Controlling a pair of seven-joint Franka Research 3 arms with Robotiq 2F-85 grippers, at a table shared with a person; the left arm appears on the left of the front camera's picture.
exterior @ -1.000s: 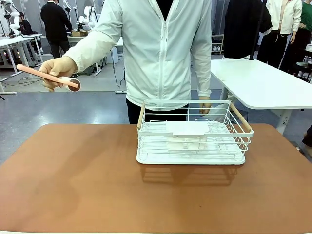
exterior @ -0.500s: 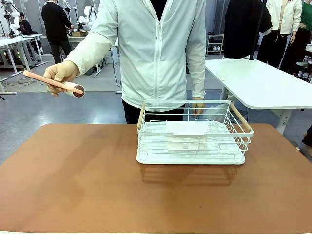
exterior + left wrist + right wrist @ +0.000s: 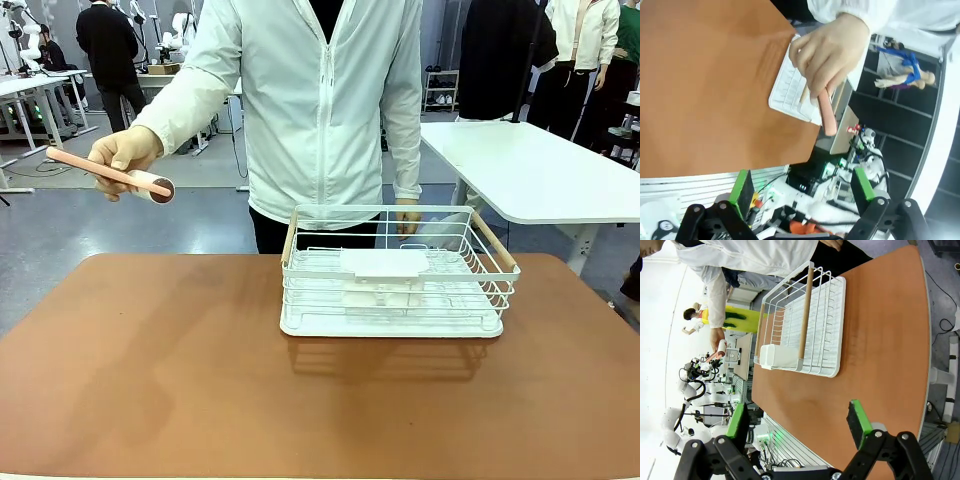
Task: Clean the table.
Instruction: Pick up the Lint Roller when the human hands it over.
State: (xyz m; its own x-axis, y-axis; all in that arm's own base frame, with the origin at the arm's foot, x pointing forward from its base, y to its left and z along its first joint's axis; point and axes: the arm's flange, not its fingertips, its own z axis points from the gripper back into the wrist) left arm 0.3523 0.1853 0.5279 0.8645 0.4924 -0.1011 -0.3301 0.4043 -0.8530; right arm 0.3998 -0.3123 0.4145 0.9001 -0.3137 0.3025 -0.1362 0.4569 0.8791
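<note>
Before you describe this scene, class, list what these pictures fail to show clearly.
Front view: the person's far hand is behind the wire rack; the wires hide what it touches.
Left wrist view: the holding hand covers the head of the pink-handled tool.
Right wrist view: that tool is too small to identify.

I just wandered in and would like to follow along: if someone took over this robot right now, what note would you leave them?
The left gripper is open and empty, facing the person's hand.
The right gripper is open and empty, above the table.
The hand holds a pink-handled tool in the air beyond the table's far left corner.
The white wire rack stands on the table, toward the far side.
Done: no cleaning visible yet.
Left: probably take the tool, then go over the tabletop.
</note>
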